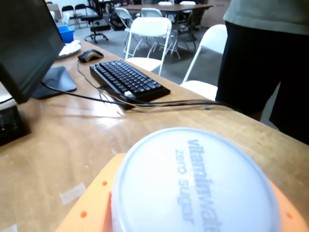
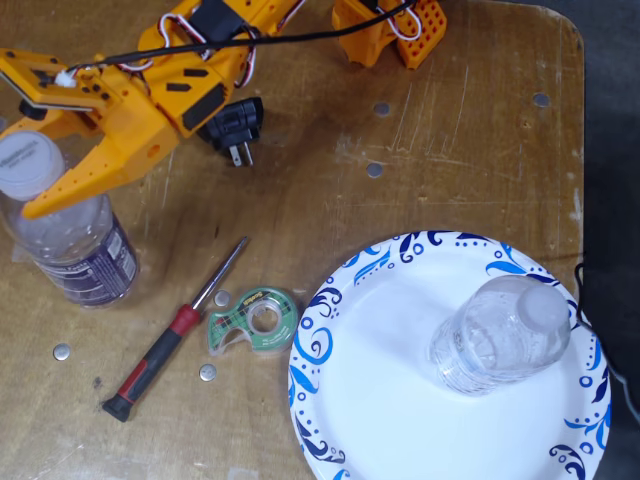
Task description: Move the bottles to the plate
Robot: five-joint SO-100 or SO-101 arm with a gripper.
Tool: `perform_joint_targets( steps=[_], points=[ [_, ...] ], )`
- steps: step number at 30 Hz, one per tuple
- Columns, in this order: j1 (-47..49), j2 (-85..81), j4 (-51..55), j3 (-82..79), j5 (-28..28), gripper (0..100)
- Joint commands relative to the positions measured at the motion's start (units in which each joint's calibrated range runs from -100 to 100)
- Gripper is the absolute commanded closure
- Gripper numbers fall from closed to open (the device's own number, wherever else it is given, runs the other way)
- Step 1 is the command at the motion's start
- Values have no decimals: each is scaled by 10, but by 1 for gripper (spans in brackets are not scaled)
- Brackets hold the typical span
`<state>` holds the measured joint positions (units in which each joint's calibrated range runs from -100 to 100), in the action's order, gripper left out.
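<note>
In the fixed view, one bottle stands on the plate at lower right, the other bottle at far left, with screwdriver and tape dispenser between them.

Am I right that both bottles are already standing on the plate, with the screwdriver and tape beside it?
Not quite: only one bottle stands on the plate. The fixed view shows the other bottle off it at the left, at the claw. The screwdriver and tape do lie beside the plate.
</note>
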<state>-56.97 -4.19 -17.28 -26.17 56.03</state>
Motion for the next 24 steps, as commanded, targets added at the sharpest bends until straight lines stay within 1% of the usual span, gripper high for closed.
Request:
perform_joint_targets(
  steps=[1, 4, 7, 18, 22, 24],
  points=[
    [26, -58, -12, 38, -2, 92],
    [50, -75, 14, 65, -1, 92],
    [92, -89, 63, 101, -1, 92],
    [275, -96, 295, 267, 5, 92],
    [323, -95, 352, 289, 38, 92],
    [344, -95, 356, 287, 43, 92]
  ],
)
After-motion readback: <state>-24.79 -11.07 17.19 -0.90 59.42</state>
